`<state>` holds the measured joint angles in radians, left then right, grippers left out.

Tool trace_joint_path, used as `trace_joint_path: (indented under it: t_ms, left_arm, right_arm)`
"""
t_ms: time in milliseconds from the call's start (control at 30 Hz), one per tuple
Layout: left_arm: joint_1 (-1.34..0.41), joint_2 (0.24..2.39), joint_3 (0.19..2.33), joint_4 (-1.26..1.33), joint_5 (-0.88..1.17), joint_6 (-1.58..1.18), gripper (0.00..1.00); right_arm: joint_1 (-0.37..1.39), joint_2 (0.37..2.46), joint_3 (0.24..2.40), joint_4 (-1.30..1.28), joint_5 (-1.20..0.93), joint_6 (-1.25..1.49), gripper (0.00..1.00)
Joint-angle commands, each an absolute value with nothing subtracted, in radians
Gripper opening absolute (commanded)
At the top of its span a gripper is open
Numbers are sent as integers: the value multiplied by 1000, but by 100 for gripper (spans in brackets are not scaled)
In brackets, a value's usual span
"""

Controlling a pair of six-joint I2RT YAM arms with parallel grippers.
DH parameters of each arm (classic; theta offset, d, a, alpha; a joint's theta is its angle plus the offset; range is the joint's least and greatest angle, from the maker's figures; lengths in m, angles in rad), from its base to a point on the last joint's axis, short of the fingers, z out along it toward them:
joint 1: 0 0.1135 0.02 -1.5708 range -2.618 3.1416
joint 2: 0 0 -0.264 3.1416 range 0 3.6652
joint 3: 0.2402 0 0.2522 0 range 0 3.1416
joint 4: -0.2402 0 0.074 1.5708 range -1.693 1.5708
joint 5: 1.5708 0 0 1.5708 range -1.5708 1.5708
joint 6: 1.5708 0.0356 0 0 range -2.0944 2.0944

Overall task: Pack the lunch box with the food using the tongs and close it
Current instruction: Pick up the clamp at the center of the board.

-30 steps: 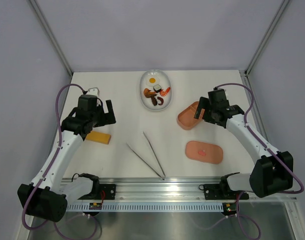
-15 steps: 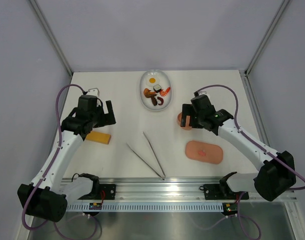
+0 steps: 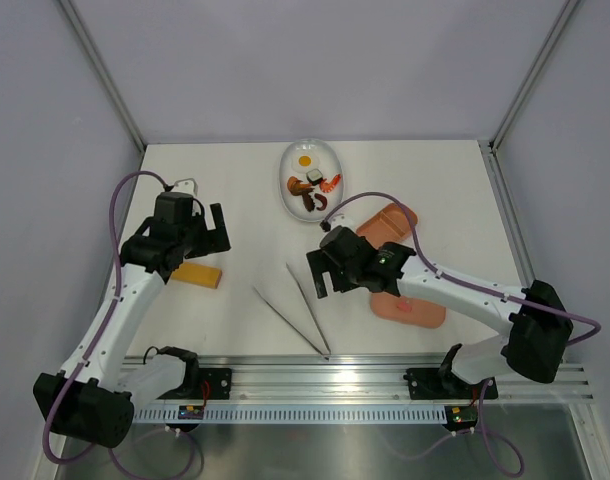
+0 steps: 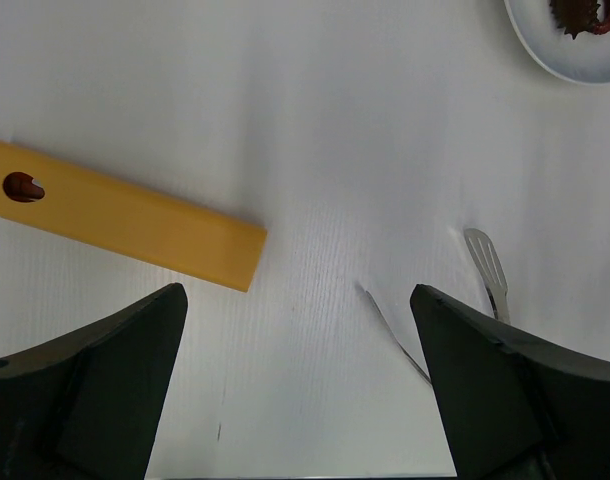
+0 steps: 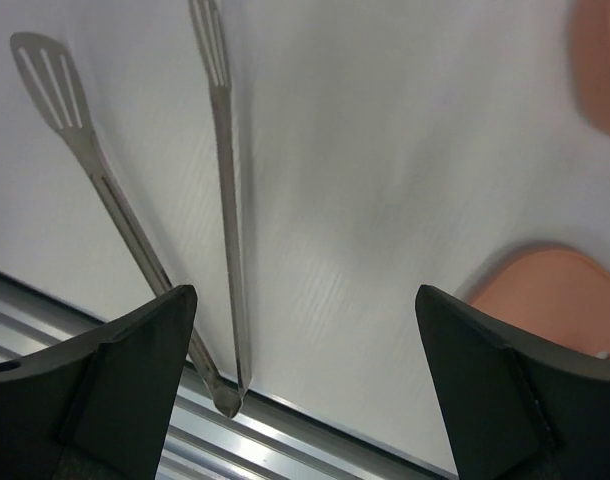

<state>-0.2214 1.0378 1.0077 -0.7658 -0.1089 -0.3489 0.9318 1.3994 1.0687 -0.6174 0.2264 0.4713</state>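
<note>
The thin silver tongs (image 3: 297, 308) lie flat in a narrow V at the front middle of the table, joined end toward the rail. My right gripper (image 3: 317, 273) hangs open just above their right arm, holding nothing. In the right wrist view the tongs (image 5: 221, 230) run between the left finger and the middle of the gap of the right gripper (image 5: 305, 385). The pink lunch box (image 3: 390, 219) sits behind my right arm, and its lid (image 3: 422, 313) lies partly under it. The food (image 3: 313, 187) rests in a white dish. My left gripper (image 3: 218, 228) is open over bare table.
A yellow-orange block (image 3: 198, 274) lies under my left arm, also in the left wrist view as a block (image 4: 125, 215) with the tongs' tips (image 4: 485, 268) to its right. The white dish (image 3: 295, 165) stands at the back middle. A metal rail (image 3: 315, 365) borders the near edge.
My right arm has swung left and forward, from over the lunch box to above the tongs, gripper still open. The left arm has stayed put.
</note>
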Motion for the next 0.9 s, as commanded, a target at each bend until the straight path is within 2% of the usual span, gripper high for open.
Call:
trace_joint_path:
  t_ms: [0, 100, 400, 867]
  left_arm:
    - [-224, 1014, 1032, -744, -104, -360, 99]
    - [-224, 1005, 1025, -744, -106, -362, 99]
    - [-224, 996, 1019, -746, -113, -367, 99]
    - [-224, 1009, 1012, -738, -118, -380, 99]
  right_arm:
    - [1008, 1430, 1123, -595, 258, 485, 100]
    - [1104, 1477, 1138, -583, 264, 488, 99]
    - [1245, 1586, 1138, -538, 245, 515, 99]
    - [1287, 1752, 1129, -474, 268, 525, 99]
